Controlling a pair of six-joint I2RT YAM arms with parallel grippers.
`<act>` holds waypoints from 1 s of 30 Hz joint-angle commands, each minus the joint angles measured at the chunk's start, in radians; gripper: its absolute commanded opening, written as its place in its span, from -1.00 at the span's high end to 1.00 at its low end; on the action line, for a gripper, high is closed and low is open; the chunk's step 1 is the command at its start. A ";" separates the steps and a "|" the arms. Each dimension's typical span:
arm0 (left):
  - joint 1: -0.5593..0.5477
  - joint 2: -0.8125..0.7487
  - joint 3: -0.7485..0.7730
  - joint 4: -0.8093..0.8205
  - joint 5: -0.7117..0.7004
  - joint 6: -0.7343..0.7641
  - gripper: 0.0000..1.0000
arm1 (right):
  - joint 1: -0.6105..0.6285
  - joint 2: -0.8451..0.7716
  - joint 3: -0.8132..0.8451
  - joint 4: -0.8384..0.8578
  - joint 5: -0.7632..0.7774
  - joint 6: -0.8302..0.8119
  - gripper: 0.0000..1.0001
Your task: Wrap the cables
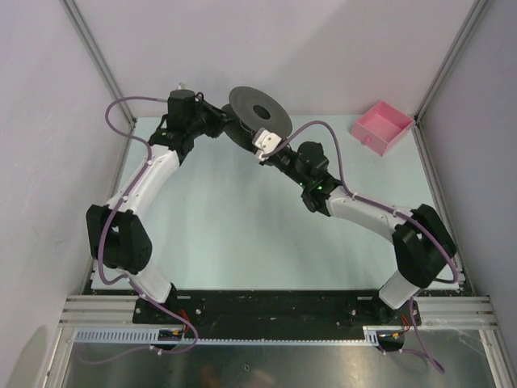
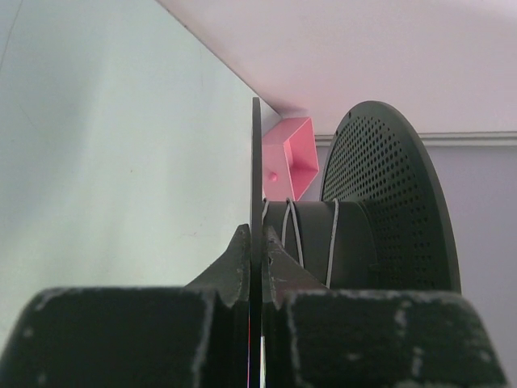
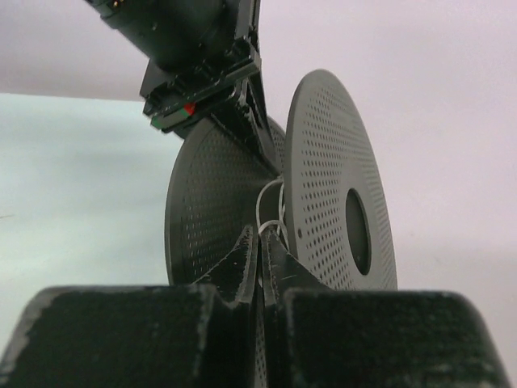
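Observation:
A dark grey perforated spool is held up over the far middle of the table. My left gripper is shut on the thin edge of one flange, fingertips pinching it at the gripper. The cable, a thin whitish wire, runs in a few turns round the hub. In the right wrist view the cable loops out from between the two flanges. There my right gripper is shut on it at the fingertips. My right gripper is just in front of the spool.
A pink open box sits at the far right corner of the pale table, also in the left wrist view as the pink box. White walls enclose the back and sides. Purple hoses loop along both arms.

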 commanded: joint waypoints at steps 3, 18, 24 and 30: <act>-0.009 0.026 -0.080 0.236 0.088 -0.110 1.00 | 0.009 0.126 -0.009 0.327 0.086 -0.156 1.00; 0.013 0.307 -0.200 0.734 0.231 -0.168 1.00 | -0.062 0.450 -0.001 0.539 0.054 -0.446 1.00; 0.016 0.476 -0.151 0.828 0.217 -0.177 1.00 | -0.111 0.641 0.083 0.620 0.049 -0.512 1.00; 0.018 0.624 -0.081 0.903 0.209 -0.180 1.00 | -0.149 0.797 0.206 0.645 0.035 -0.562 1.00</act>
